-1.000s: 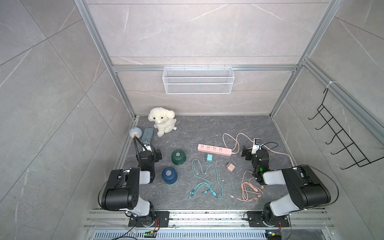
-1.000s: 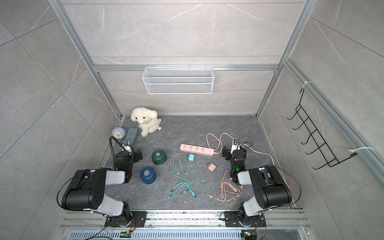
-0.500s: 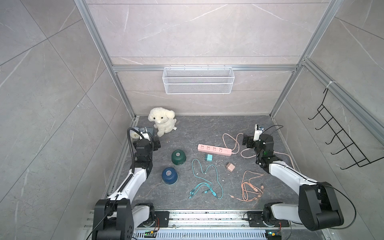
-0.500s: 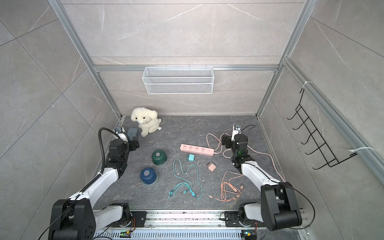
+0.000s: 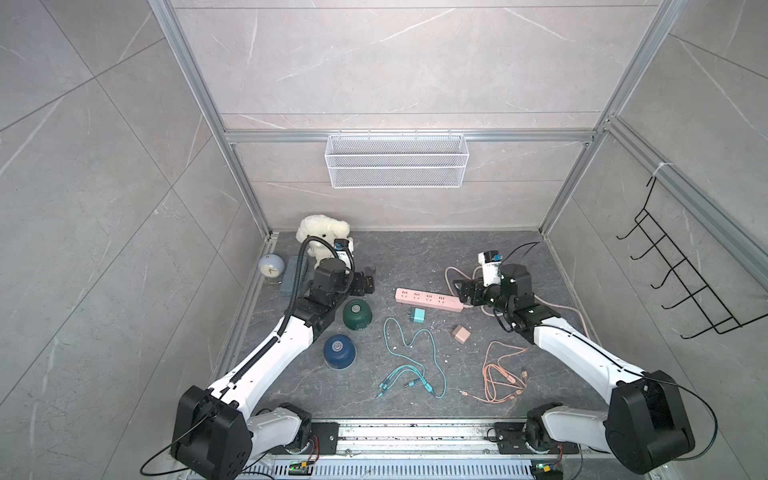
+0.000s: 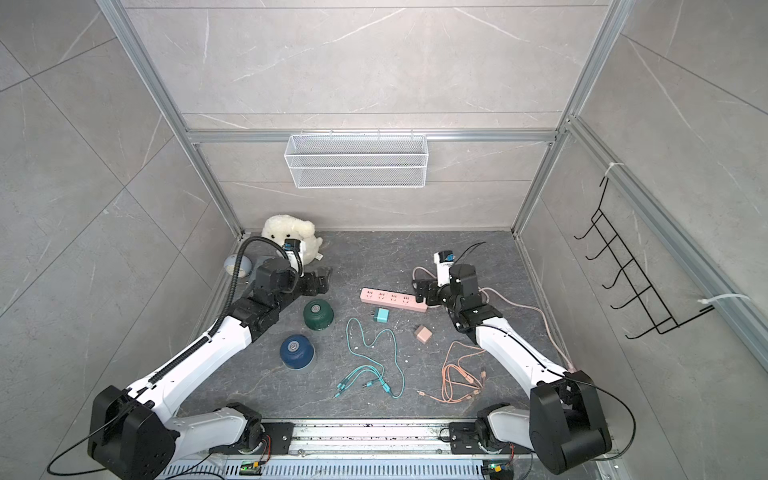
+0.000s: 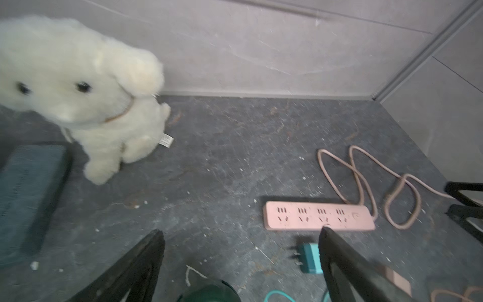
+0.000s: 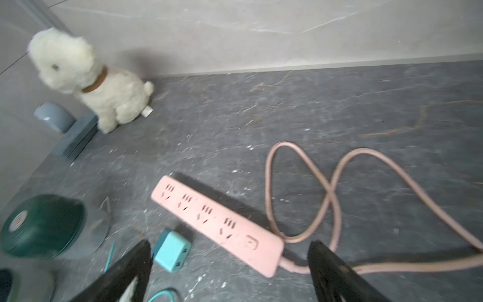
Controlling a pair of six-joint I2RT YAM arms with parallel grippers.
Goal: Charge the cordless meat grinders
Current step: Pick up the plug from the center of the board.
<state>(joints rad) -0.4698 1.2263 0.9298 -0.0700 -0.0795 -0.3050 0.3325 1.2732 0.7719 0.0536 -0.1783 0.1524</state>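
Green grinder (image 5: 356, 314) and blue grinder (image 5: 339, 351) sit left on the desk (image 5: 415, 257), untouched; left gripper (image 7: 240, 231) and right gripper (image 8: 229, 243) hover, fingers spread wide, gripping nothing.

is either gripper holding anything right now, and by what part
Nothing is held: the left gripper and right gripper both stand open and empty; the green grinder and blue grinder sit untouched.

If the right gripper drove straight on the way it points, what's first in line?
Probably the power strip, at its cord end: in the right wrist view it lies just ahead of the open right gripper. The gripper's height above it is unclear.
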